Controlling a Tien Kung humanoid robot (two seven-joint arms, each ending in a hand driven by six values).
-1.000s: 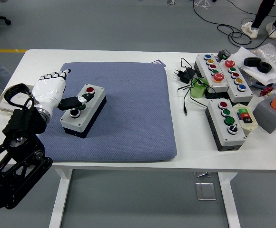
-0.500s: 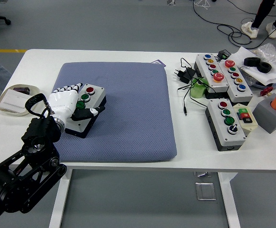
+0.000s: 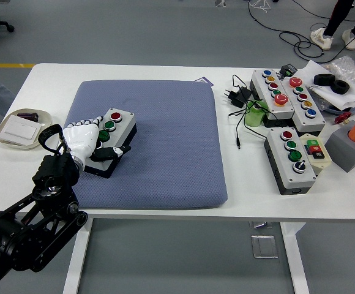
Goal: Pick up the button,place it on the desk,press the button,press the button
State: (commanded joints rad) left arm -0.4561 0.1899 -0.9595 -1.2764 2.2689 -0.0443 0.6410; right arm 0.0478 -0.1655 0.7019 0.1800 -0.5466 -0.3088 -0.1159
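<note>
A grey button box [image 3: 117, 130] with a red button [image 3: 115, 115] and two green buttons [image 3: 109, 125] lies on the blue mat [image 3: 165, 141], left of its middle. My left hand [image 3: 98, 144], white with black fingertips, closes on the box's near end. Its fingers [image 3: 92, 122] lie along the box's left side and the thumb [image 3: 113, 150] reaches across the near top edge. The hand partly hides the box's fourth control. The box rests flat on the mat. My right arm is out of view.
Several more button boxes [image 3: 291, 158] and black cables [image 3: 242, 98] crowd the table's right side, beside an orange cylinder on a grey block [image 3: 352, 144]. A small tray [image 3: 19, 130] sits at the left edge. A person's legs [image 3: 336, 24] show at the top right.
My left hand has come down, from beside the box with its thumb on the top to closing around the box's near end. The box has not moved.
</note>
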